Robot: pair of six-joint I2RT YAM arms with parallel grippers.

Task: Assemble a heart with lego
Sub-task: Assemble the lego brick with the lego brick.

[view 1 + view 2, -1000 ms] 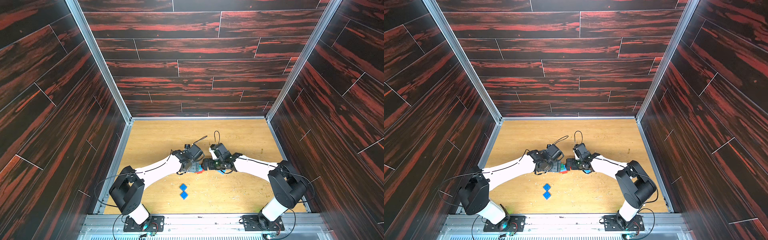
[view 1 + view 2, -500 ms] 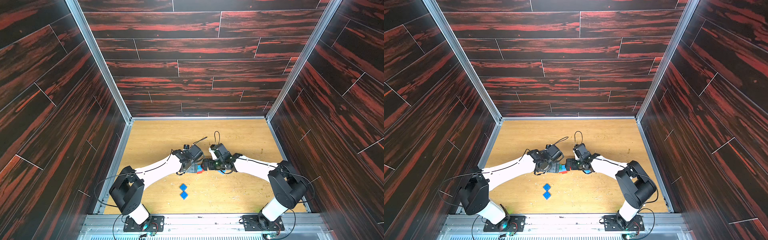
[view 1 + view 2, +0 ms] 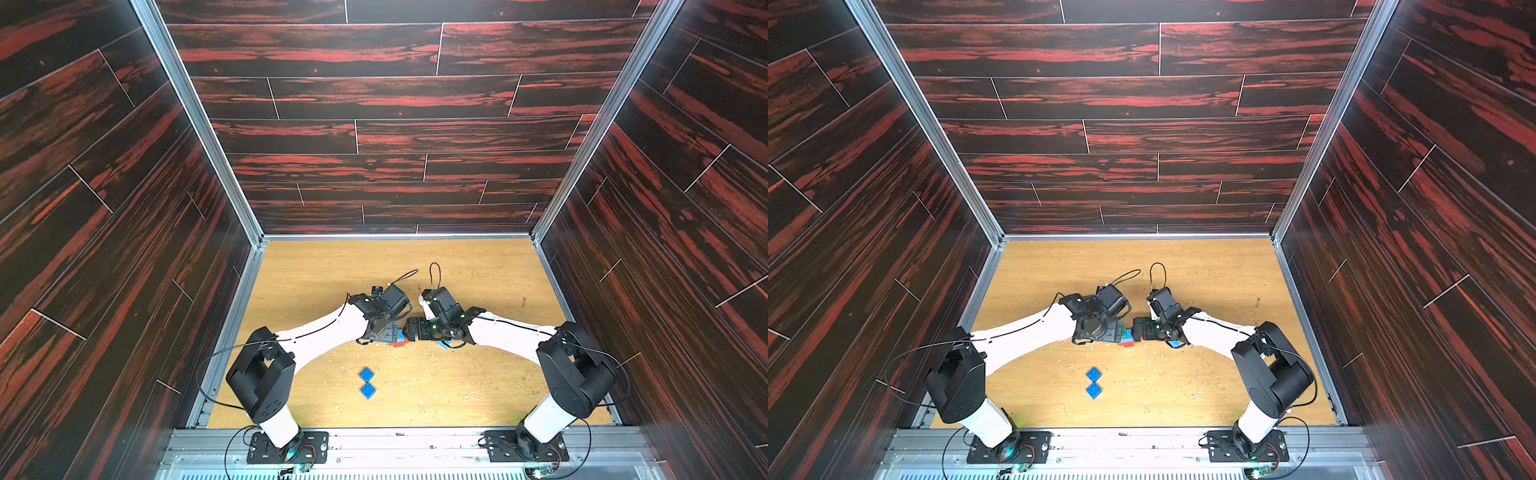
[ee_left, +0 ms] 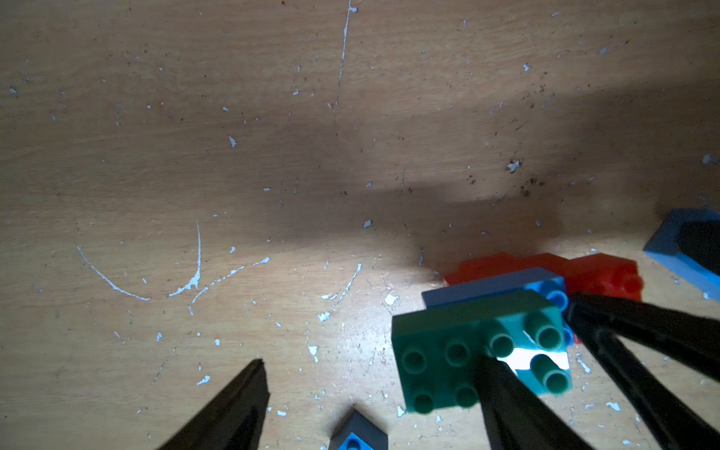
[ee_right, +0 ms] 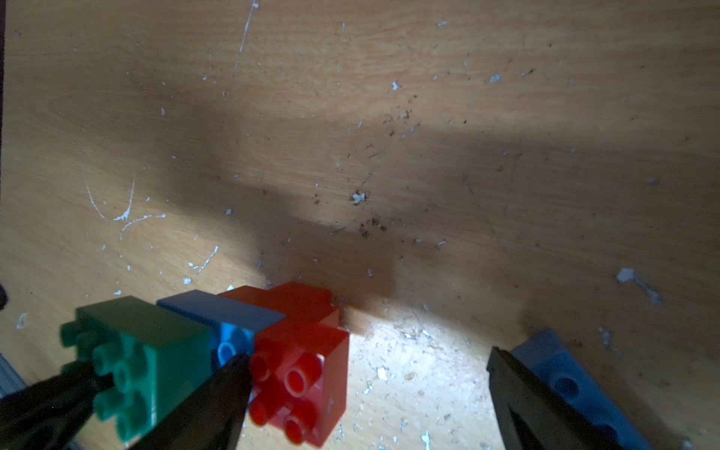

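Lego heart (image 3: pixel 1127 337), part-built, lies on the table (image 3: pixel 1142 270), lower centre of frame. Left gripper (image 4: pixel 372 360) open, one jaw against the green brick (image 4: pixel 467 350); right gripper (image 5: pixel 366 354) open around the red end (image 5: pixel 304 374). Best to press squarely, bracing the opposite side.

A light wooden tabletop (image 3: pixel 324 274) is enclosed on three sides by dark, red-streaked panel walls (image 3: pixel 374 99), joined at the corners by aluminium posts (image 3: pixel 195 120). A metal rail (image 3: pixel 399 446) is seen along the near edge. In the left wrist view the board is marked by white scratches (image 4: pixel 193 279) and scattered pale flecks (image 4: pixel 390 299).
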